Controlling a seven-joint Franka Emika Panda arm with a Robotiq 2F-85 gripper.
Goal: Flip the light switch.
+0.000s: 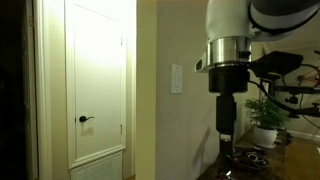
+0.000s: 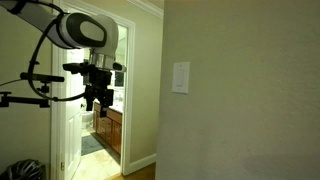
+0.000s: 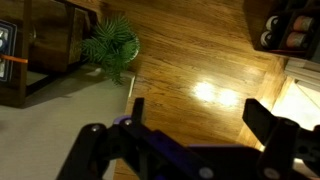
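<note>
We see the light switch (image 2: 180,77) on a beige wall (image 2: 250,110), the gripper (image 3: 196,108) open-jawed, well apart from it, above wood floor (image 3: 200,45).

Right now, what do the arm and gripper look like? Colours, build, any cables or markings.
The arm has glossy white rounded shells with black bands at the joints, ending in a silver-grey cylindrical flange. The gripper is black: two chunky fingers on a dark body with a purplish sheen in the wrist view. No markings are legible, and it is too dim to make out cables.
</note>
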